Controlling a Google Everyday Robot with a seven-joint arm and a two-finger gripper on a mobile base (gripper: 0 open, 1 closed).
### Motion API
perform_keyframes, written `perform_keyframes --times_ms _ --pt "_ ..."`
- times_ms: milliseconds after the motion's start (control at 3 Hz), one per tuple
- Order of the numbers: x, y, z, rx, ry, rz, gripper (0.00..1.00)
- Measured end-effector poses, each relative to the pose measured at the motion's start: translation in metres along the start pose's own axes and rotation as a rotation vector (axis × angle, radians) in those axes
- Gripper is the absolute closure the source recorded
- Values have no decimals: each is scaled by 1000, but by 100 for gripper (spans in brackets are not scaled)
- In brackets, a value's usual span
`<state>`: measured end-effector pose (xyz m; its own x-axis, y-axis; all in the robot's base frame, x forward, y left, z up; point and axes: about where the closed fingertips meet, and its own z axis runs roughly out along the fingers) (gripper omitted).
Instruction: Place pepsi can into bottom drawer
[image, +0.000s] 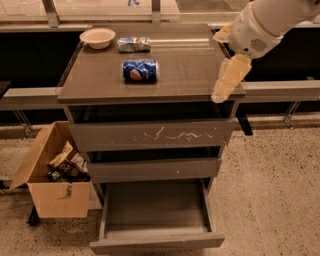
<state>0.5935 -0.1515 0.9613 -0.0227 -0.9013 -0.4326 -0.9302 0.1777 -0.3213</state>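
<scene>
The pepsi can (140, 70) lies sideways on the surface (185, 60) and may roll away if you bump it. Your gripper (220, 94) hangs by the right edge, empty; it's open.

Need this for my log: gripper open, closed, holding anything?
Gripper: at the right edge of the cabinet top, apart from the pepsi can; open and empty.

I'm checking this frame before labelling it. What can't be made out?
Camera view: the arm above the gripper, which hangs at the cabinet's right front corner, is cut off by the top-right edge.
Insides of the top drawer and middle drawer: hidden by their fronts.
Contents of the box: half hidden by its wall, too small to name.
</scene>
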Motion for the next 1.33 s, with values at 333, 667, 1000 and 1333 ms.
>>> perform_keyframes --times_ms 333,667,1000,1333 --pt "-37 -45 55 -41 -135 -14 0" --pt "-37 -51 67 -44 -129 -11 0" --pt "-42 -79 97 -26 -164 -26 0" --pt "-52 -107 130 -12 -215 -15 0"
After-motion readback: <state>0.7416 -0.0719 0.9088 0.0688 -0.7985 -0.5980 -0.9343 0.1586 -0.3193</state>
